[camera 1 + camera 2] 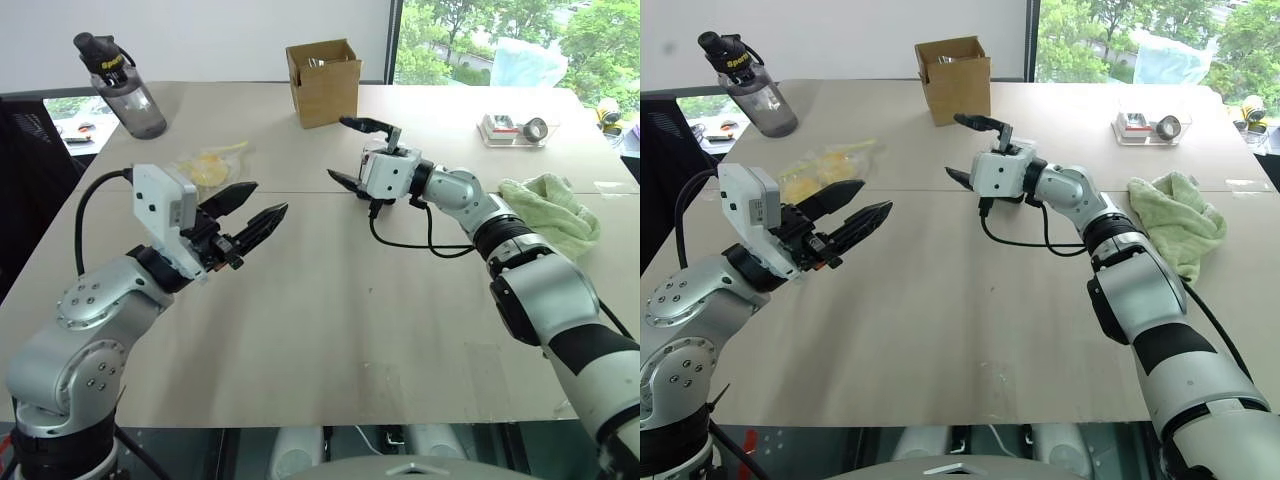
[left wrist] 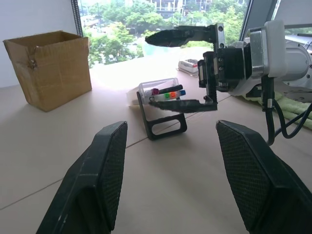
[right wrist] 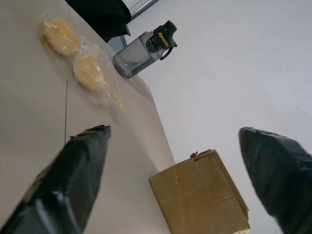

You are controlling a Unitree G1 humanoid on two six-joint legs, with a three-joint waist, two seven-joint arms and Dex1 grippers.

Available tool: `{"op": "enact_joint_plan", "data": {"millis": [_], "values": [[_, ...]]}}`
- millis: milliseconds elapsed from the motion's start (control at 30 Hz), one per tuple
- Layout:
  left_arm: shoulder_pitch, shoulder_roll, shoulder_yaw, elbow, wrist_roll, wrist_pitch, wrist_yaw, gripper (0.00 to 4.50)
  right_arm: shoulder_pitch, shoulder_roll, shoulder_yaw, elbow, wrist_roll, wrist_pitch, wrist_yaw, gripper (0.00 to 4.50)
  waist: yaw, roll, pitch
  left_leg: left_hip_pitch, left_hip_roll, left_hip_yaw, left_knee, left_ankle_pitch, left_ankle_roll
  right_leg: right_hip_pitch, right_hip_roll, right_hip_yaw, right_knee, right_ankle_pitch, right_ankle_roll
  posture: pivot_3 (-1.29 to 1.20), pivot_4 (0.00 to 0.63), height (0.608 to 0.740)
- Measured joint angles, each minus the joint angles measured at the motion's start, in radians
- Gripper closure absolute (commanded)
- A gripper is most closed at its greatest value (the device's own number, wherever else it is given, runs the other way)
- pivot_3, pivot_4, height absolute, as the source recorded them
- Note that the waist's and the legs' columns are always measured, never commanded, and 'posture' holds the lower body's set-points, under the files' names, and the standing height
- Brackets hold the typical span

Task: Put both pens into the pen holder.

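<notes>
Your right gripper reaches toward twelve o'clock, fingers spread wide and empty. Your left gripper hangs at nine o'clock, fingers parted, pointing toward three.

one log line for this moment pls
left gripper: open, empty | right gripper: open, over pen holder | pens: in holder

Beige table, seam across mid. On it: cardboard box at far edge, sports bottle far left, bagged yellow items, green towel right, clear tray w/ tape, pen holder near centre.
</notes>
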Motion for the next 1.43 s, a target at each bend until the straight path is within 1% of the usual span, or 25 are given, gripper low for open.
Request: {"op": "enact_joint_plan", "data": {"millis": [400, 500, 533, 567, 600, 700, 767, 800, 867, 933, 967, 1033, 1067, 1100, 1267, 1333, 1433], "values": [[-0.009, 0.0, -0.009, 0.022, 0.012, -0.012, -0.011, 1.52, 0.001, -0.003, -0.025, 0.001, 0.03, -0.005, 0.025, 0.02, 0.0, 0.0, 0.0, 0.0, 0.0, 0.0, 0.0, 0.0, 0.0, 0.0, 0.0, 0.0, 0.0, 0.0, 0.0, 0.0, 0.15, 0.736], [-0.015, -0.001, -0.019, 0.023, 0.014, -0.013, -0.012, 1.52, 0.021, -0.008, -0.043, -0.009, 0.073, -0.033, 0.085, 0.02, 0.0, 0.0, 0.0, 0.0, 0.0, 0.0, 0.0, 0.0, 0.0, 0.0, 0.0, 0.0, 0.0, 0.0, 0.0, 0.0, 0.15, 0.736], [-0.02, -0.003, -0.024, 0.023, 0.015, -0.014, -0.012, 1.52, 0.047, -0.01, -0.061, -0.02, 0.109, -0.046, 0.134, 0.02, 0.001, 0.0, 0.0, 0.0, 0.0, 0.0, 0.0, 0.0, 0.0, 0.0, 0.0, 0.0, 0.0, 0.0, 0.0, 0.0, 0.15, 0.736], [-0.02, -0.003, -0.024, 0.023, 0.015, -0.015, -0.011, 1.52, 0.06, -0.01, -0.067, -0.02, 0.124, -0.052, 0.154, 0.02, 0.001, 0.0, 0.0, 0.0, 0.0, 0.0, 0.0, 0.0, 0.0, 0.0, 0.0, 0.0, 0.0, 0.0, 0.0, 0.0, 0.15, 0.736], [-0.021, -0.005, -0.028, 0.023, 0.015, -0.016, -0.011, 1.52, 0.09, -0.011, -0.083, -0.04, 0.173, -0.052, 0.218, 0.02, 0.002, 0.0, 0.0, 0.0, 0.0, 0.0, 0.0, 0.0, 0.0, 0.001, 0.0, 0.0, -0.001, 0.0, 0.0, 0.0, 0.15, 0.736], [-0.001, -0.013, -0.032, 0.022, 0.012, -0.016, -0.012, 1.52, 0.212, -0.024, -0.124, -0.142, 0.341, -0.019, 0.416, 0.02, 0.003, 0.0, 0.0, 0.0, 0.0, 0.0, 0.0, 0.0, 0.0, 0.002, -0.001, -0.001, -0.001, 0.0, 0.0, 0.0, 0.15, 0.736], [0.039, -0.013, -0.034, 0.019, 0.012, -0.015, -0.023, 1.52, 0.328, -0.066, -0.139, -0.287, 0.463, 0.072, 0.552, 0.02, 0.005, 0.0, 0.0, 0.0, 0.0, -0.001, 0.0, 0.0, 0.0, 0.002, -0.002, -0.003, -0.001, 0.0, 0.0, 0.0, 0.15, 0.736], [0.058, -0.013, -0.04, 0.019, 0.016, -0.016, -0.028, 1.52, 0.391, -0.096, -0.141, -0.379, 0.515, 0.134, 0.599, 0.02, 0.007, 0.001, 0.0, 0.0, 0.0, -0.001, 0.0, 0.0, 0.0, 0.002, -0.003, -0.003, -0.001, 0.0, 0.001, 0.0, 0.15, 0.736], [0.111, -0.014, -0.051, 0.019, 0.035, -0.016, -0.043, 1.52, 0.571, -0.186, -0.148, -0.63, 0.616, 0.314, 0.665, 0.02, 0.01, 0.001, 0.001, -0.001, 0.0, -0.002, -0.001, 0.0, 0.0, 0.002, -0.004, -0.005, -0.001, 0.0, 0.001, 0.0, 0.15, 0.736], [0.151, -0.02, -0.071, 0.014, 0.058, -0.035, -0.051, 1.52, 0.711, -0.245, -0.155, -0.83, 0.669, 0.478, 0.661, 0.02, 0.009, 0.002, 0.0, 0.0, 0.0, -0.002, -0.001, 0.0, 0.0, 0.002, -0.004, -0.005, -0.001, 0.0, 0.001, 0.0, 0.15, 0.736], [0.172, -0.023, -0.08, 0.011, 0.072, -0.043, -0.056, 1.52, 0.761, -0.263, -0.158, -0.896, 0.685, 0.54, 0.653, 0.02, 0.005, 0.002, 0.001, 0.001, 0.0, -0.001, -0.001, 0.0, 0.0, 0.003, -0.004, -0.005, 0.0, 0.0, 0.001, 0.0, 0.15, 0.736], [0.262, -0.046, -0.125, 0.002, 0.151, -0.117, -0.075, 1.52, 0.962, -0.325, -0.195, -1.149, 0.752, 0.762, 0.587, 0.02, 0.004, 0.004, 0.0, 0.002, 0.0, -0.001, -0.002, 0.0, 0.001, 0.003, -0.004, -0.005, 0.0, 0.0, 0.0, 0.0, 0.15, 0.736], [0.287, -0.051, -0.134, 0.006, 0.174, -0.131, -0.079, 1.52, 1.002, -0.336, -0.202, -1.183, 0.763, 0.809, 0.575, 0.02, 0.003, 0.004, 0.0, 0.003, 0.0, -0.001, -0.002, -0.001, 0.001, 0.003, -0.004, -0.005, 0.0, 0.0, 0.0, 0.0, 0.15, 0.736], [0.316, -0.059, -0.157, 0.014, 0.227, -0.175, -0.084, 1.52, 1.094, -0.355, -0.226, -1.287, 0.793, 0.909, 0.531, 0.02, 0.006, 0.005, 0.0, 0.002, 0.0, -0.001, -0.002, -0.002, 0.004, 0.003, -0.003, -0.005, 0.0, 0.0, 0.0, 0.0, 0.15, 0.736], [0.416, -0.096, -0.168, 0.081, 0.319, -0.289, -0.115, 1.52, 1.349, -0.405, -0.285, -1.526, 0.844, 1.105, 0.452, 0.02, 0.01, 0.005, 0.0, 0.003, -0.001, -0.001, -0.001, -0.003, 0.005, 0.004, -0.003, -0.004, -0.001, -0.001, 0.001, 0.0, 0.15, 0.736], [0.432, -0.113, -0.178, 0.128, 0.348, -0.329, -0.126, 1.52, 1.404, -0.405, -0.316, -1.564, 0.861, 1.158, 0.428, 0.02, 0.008, 0.004, 0.0, 0.002, -0.001, 0.0, 0.0, -0.003, 0.005, 0.004, -0.002, -0.004, -0.001, -0.002, 0.004, 0.0, 0.15, 0.736], [0.434, -0.133, -0.187, 0.177, 0.384, -0.385, -0.141, 1.52, 1.44, -0.396, -0.344, -1.599, 0.866, 1.184, 0.405, 0.02, 0.009, 0.004, -0.001, 0.003, -0.001, 0.0, 0.0, -0.003, 0.006, 0.004, -0.001, -0.003, -0.001, -0.003, 0.005, 0.0, 0.15, 0.736]]}}
